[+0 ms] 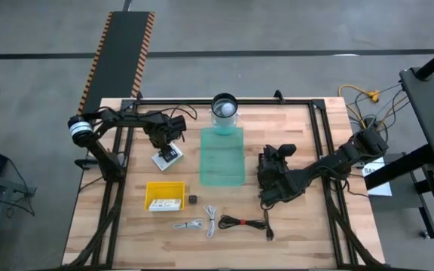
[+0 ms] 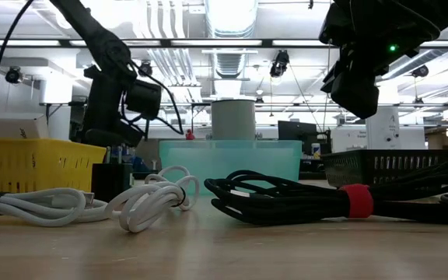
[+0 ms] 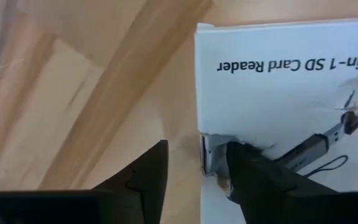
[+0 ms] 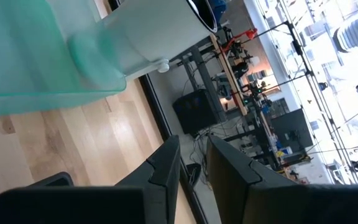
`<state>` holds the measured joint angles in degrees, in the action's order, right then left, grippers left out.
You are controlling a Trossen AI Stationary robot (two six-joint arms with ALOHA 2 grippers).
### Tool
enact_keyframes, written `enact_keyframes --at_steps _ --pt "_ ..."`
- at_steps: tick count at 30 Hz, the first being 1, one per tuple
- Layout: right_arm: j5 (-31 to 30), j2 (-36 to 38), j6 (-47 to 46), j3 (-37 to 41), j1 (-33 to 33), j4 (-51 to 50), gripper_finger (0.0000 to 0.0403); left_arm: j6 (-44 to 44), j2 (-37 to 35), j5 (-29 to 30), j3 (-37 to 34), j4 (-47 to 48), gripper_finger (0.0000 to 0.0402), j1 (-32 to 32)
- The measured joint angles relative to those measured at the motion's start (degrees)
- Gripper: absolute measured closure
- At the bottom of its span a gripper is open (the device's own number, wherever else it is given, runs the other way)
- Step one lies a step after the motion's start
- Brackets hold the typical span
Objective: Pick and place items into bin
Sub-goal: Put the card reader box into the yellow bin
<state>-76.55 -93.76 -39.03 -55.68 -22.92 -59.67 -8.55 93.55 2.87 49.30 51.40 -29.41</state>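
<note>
A white box printed "2-in-1 SD Card Reader" (image 1: 167,157) (image 3: 278,81) lies flat on the table left of the teal bin (image 1: 222,156). My left gripper (image 1: 170,145) (image 3: 196,149) is low over it and open, one finger over the box's torn edge and the other over bare wood beside it. My right gripper (image 1: 270,162) (image 4: 191,142) hangs right of the bin, open by a narrow gap and holding nothing. Near the front edge lie a tiny black cube (image 1: 193,199), short white cables (image 1: 200,223) (image 2: 150,201) and a coiled black cable (image 1: 244,222) (image 2: 286,198). My left gripper comes at the white box from above, astride its torn edge (image 3: 207,152). One finger (image 3: 253,177) shows over the box and the other (image 3: 145,177) over the table. I cannot tell whether either finger touches the box.
A yellow basket (image 1: 164,195) (image 2: 29,163) holding a white box stands near the front left. A white cylinder (image 1: 224,109) stands at the bin's far end. A dark mesh thing (image 2: 387,167) sits on the right. Black frame rails border the table.
</note>
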Motion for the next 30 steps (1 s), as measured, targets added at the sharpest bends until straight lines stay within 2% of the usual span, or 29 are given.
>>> enact_keyframes --at_steps 3,8,10,14,17,23,27,30 --pt "0.0 0.0 0.0 0.0 -0.02 0.01 0.0335 1.79 0.59 -0.83 0.07 -0.06 0.0285 0.09" --pt "0.0 0.0 0.03 0.0 -0.02 -0.02 0.0335 5.09 0.3 -2.82 0.39 -0.37 0.037 0.09" --pt "0.0 0.0 0.15 0.0 -0.02 -0.03 0.0335 6.52 0.05 -3.09 0.67 -0.49 0.0391 0.06" --pt "-0.01 0.0 0.2 0.0 -0.04 -0.07 0.0335 7.47 0.06 -3.65 1.91 0.5 0.0395 0.11" --pt "0.0 0.0 0.22 0.0 -0.02 -0.12 0.0335 7.42 0.02 -3.64 4.28 5.15 0.0399 0.22" --pt "0.0 0.0 0.17 0.0 -0.02 -0.11 0.0335 7.33 -2.49 -0.47 9.64 11.17 0.0401 1.06" --pt "-0.01 0.0 0.19 0.0 -0.02 -0.12 0.0335 7.27 -5.22 -0.29 12.63 11.94 0.0401 4.0" --pt "-0.02 0.0 0.2 0.0 -0.02 -0.12 0.0335 7.05 -7.88 2.08 14.55 12.43 0.0401 8.11"
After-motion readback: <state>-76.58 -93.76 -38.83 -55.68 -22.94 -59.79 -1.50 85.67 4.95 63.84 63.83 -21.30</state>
